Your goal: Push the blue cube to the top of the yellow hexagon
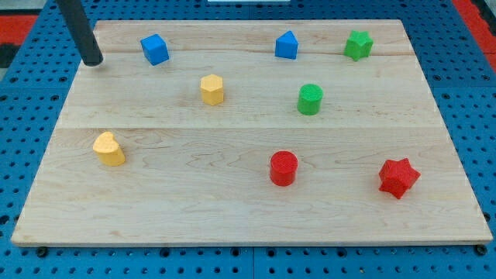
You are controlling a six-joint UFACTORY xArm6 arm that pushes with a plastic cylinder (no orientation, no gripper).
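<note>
The blue cube (155, 49) sits near the view's top left on the wooden board (232, 217). The yellow hexagon (211, 89) lies below and to the right of it, a short gap apart. My tip (93, 60) is at the board's top left edge, to the left of the blue cube and apart from it. The dark rod rises from the tip toward the view's top left.
A second blue block with a peaked top (287, 45) and a green star (358, 45) sit at the top right. A green cylinder (310, 99) is right of the hexagon. A yellow heart-like block (109, 149), a red cylinder (284, 168) and a red star (398, 177) lie lower.
</note>
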